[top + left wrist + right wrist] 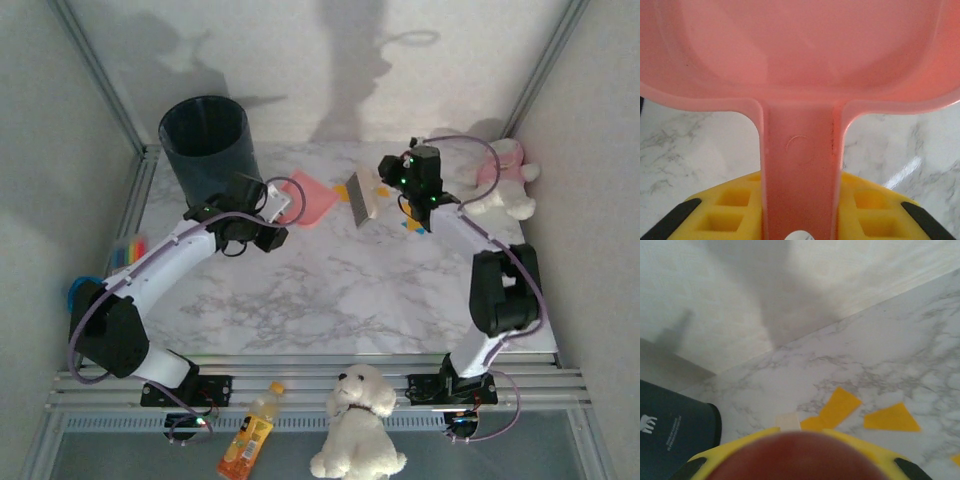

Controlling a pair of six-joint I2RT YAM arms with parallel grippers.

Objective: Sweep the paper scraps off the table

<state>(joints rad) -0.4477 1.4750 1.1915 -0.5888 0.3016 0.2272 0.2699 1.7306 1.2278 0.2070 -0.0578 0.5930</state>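
Clamping the left gripper (pixel 800 227) narrowly on the handle of the pink dustpan (pixel 800 55), pressing its yellow fingers (pixel 730 210) against both sides of that handle and holding the pan out over the table (pixel 685 145). Holding the dustpan, seen from above, just right of the dark bin (pixel 205 145) standing at the table's far left corner. Pinching the right gripper (pixel 800 455) tight on the brush (pixel 360 195), a reddish-brown part of it filling the gap between the fingers, its head just beside the dustpan's right edge. Showing the paper scraps (pixel 840 407) lying flat on the marble: two orange pieces close ahead of the right fingers in the wrist view, orange and teal bits under the right wrist from above, one orange bit between dustpan and brush. Displaying a small white emblem and a few lines of white print on the bin's side, too small for reading. Showing an orange-labelled bottle (pixel 250 432) beside a white plush dog (pixel 355 415) beyond the near rail, its lettering illegible.
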